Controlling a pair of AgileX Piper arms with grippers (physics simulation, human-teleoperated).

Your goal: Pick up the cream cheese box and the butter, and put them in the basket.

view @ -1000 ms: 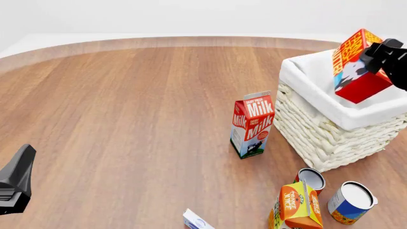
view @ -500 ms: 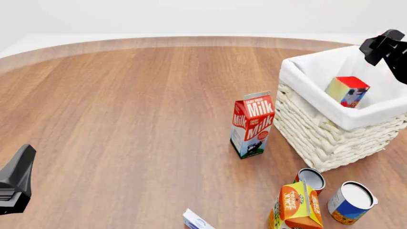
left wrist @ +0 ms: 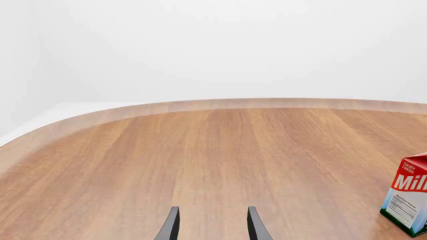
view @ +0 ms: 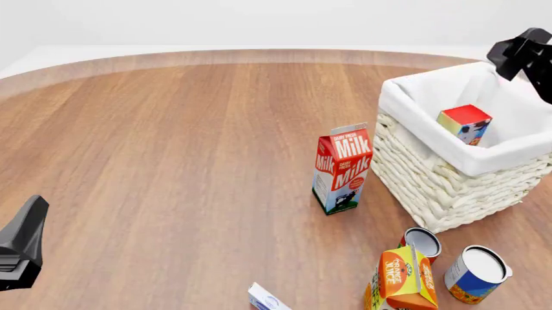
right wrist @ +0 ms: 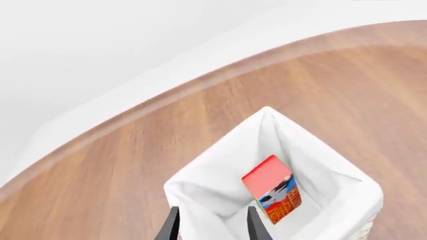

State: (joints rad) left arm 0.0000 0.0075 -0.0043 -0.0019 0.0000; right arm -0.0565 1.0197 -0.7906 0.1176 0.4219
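The butter [view: 465,124] is lying inside the basket [view: 431,181], tilted against the white cloth lining with its red end face turned upward and part of the cow picture showing on the side below it. In the right wrist view the butter [right wrist: 272,188] is sitting near the middle of the basket [right wrist: 200,192], nothing touching it. The right gripper [right wrist: 209,225] is hanging above the basket with its jaws parted and holding nothing; in the front view the right gripper [view: 521,51] is showing as a black shape over the basket's far corner, clear of the rim.

The cream cheese box [view: 266,299] is resting on the table [view: 172,161] well apart from the basket, on the near side of it and past the milk carton [view: 342,169] (only a white and light-blue corner of the box is showing at the frame's lower edge). The milk carton is standing upright just beside the basket's woven wall. On the near side of the basket, an orange juice carton [view: 402,279] is standing beside two cans [view: 421,243], the larger can [view: 477,274] nearer the frame's corner.

The left gripper [left wrist: 211,227] is hovering low over bare table far from the basket, its jaws apart and empty, with the milk carton [left wrist: 407,201] at the edge of its view
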